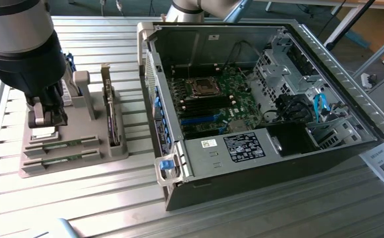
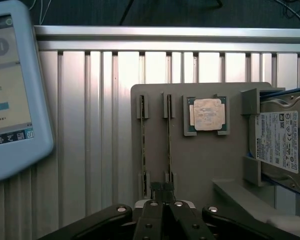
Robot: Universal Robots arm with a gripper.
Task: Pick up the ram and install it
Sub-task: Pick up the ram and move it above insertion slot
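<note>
Over the holder (image 2: 200, 165): your claw (image 2: 162, 189) sits pinched fully closed.
Ram (image 2: 169, 145): upright on edge in holder slot, just beside claw tips.

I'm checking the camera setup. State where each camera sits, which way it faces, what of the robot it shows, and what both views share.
Exterior view: off the arm, high up, looking down on the slatted table, open computer case and grey holder; the arm and its gripper show at the exterior view's left.
Wrist view: on the wrist, looking down past the shut gripper at the holder's ram sticks, processor and hard drive.
Shared: gripper, holder, ram sticks, hard drive, table.
</note>
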